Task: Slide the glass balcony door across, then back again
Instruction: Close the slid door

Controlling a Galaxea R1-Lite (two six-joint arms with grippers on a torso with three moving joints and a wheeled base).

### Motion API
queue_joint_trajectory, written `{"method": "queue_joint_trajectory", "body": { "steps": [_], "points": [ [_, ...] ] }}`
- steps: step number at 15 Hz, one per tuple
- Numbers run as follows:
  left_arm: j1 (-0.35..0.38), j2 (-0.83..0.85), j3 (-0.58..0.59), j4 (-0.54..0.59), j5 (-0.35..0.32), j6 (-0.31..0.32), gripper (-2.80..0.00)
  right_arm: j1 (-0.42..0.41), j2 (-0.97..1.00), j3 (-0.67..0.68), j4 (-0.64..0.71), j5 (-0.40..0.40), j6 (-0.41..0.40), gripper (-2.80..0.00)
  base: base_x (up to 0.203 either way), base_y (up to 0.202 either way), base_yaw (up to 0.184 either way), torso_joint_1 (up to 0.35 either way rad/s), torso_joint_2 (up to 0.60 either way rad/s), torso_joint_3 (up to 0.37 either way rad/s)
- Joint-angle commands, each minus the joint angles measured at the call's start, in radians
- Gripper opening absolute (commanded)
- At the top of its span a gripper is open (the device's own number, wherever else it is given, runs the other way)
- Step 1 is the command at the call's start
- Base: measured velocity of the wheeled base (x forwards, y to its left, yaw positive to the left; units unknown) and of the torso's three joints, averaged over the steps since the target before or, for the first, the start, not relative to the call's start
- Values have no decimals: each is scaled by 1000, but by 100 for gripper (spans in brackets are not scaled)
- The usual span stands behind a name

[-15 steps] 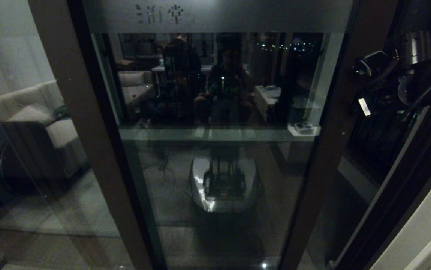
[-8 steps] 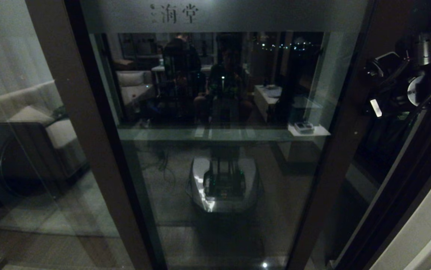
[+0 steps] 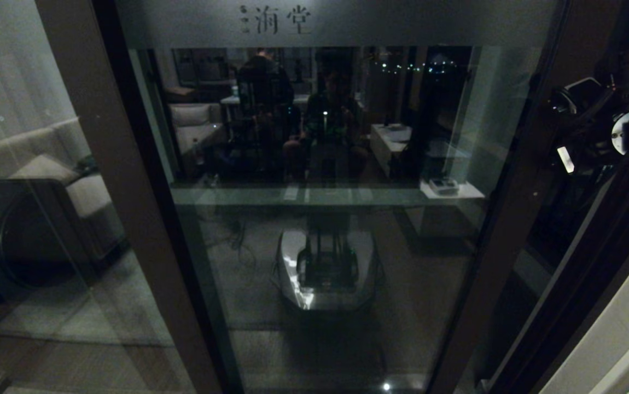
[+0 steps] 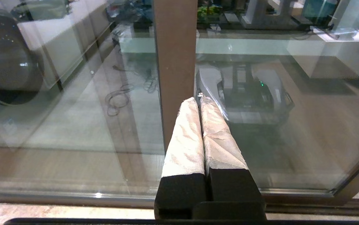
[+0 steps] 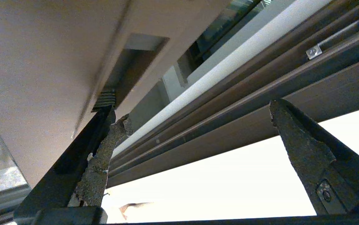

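The glass balcony door [image 3: 325, 164] fills the head view, with a frosted band [image 3: 402, 24] bearing small characters along its top. Its dark brown right stile [image 3: 511, 230] stands a little short of the jamb. My right gripper [image 5: 195, 112] is open at that stile [image 5: 42, 62]. One finger [image 5: 104, 147] lies along the stile with its tip at the end of the recessed handle [image 5: 135, 62]; the other finger [image 5: 298, 143] hangs free. My right arm [image 3: 604, 120] shows at the upper right. My left gripper [image 4: 198, 99] is shut on nothing, low before the glass.
A fixed brown upright [image 3: 117, 208] stands at the left, beside a pane reflecting a sofa [image 3: 30, 164]. Dark jamb rails [image 5: 245, 87] and a pale wall [image 3: 621, 334] close the right side. The floor track [image 4: 73, 197] runs below the glass.
The door has slid to the right: its characters and right stile have shifted rightward, and the gap to the jamb has narrowed. My right arm has moved right with it.
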Motion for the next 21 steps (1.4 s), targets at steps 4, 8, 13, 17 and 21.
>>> {"method": "queue_joint_trajectory", "body": {
  "steps": [4, 8, 13, 17, 21],
  "points": [
    [0, 0, 2, 0, 0, 0, -280, -35, 4, -10, 1, 2, -7, 0, 0, 0, 0, 0, 0, 0],
    [0, 0, 2, 0, 0, 0, -280, -43, 31, -8, -68, 2, -16, 0, 0, 0, 0, 0, 0, 0],
    [0, 0, 2, 0, 0, 0, -280, -15, -119, 66, -65, 72, -5, 0, 0, 0, 0, 0, 0, 0],
    [0, 0, 2, 0, 0, 0, -280, 116, -133, 75, -63, 63, 103, 0, 0, 0, 0, 0, 0, 0],
    [0, 0, 2, 0, 0, 0, -280, 110, -184, 66, -1, 23, 257, 0, 0, 0, 0, 0, 0, 0]
  ]
}}
